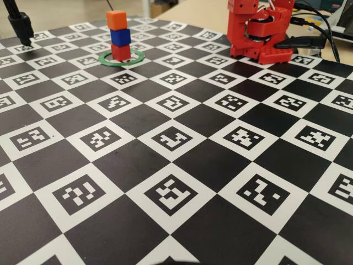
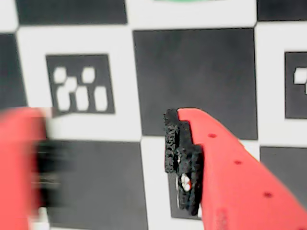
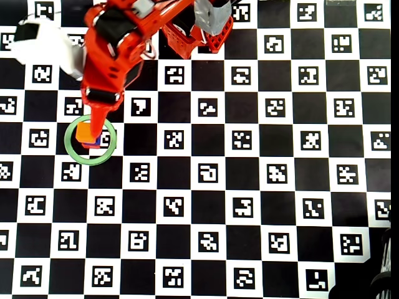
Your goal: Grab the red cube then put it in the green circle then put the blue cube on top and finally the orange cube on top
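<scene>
The gripper (image 2: 120,158) is seen in the wrist view w/ its jaws apart and nothing held between them, above the checkerboard mat (image 1: 182,182). In the fixed view, past the mat's near rows, the green circle (image 1: 135,59) is laid flat at the far left. Inside it the red cube (image 1: 121,52) is set, w/ the blue cube (image 1: 120,36) stacked on it and the orange cube (image 1: 116,20) on top. The arm base (image 1: 259,30) is seen at far right.
</scene>
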Tool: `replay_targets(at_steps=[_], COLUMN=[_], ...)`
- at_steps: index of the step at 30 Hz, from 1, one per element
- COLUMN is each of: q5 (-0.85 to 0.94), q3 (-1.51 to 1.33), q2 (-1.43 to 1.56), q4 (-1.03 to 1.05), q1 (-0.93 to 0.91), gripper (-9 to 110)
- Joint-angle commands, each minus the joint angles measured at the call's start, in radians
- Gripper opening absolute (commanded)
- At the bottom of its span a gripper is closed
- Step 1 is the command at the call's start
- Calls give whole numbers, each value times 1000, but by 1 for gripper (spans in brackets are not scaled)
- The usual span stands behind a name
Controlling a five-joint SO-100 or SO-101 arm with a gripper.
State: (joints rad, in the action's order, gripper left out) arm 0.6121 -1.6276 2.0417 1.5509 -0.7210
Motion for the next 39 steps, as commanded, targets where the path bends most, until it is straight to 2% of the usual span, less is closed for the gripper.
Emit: replay_targets(at_steps=[1, 5, 11, 17, 24, 39], q5=[-9, 20, 109, 262, 488, 612], q3=[6, -64, -382, -647, -914, -1384], q2=[120, 181, 430, 592, 715, 1103], q4=[17, -3, -241, -359, -387, -405], q1=[48, 101, 184, 275, 364, 583], gripper=[-5, -5, -6, -6, -6, -6])
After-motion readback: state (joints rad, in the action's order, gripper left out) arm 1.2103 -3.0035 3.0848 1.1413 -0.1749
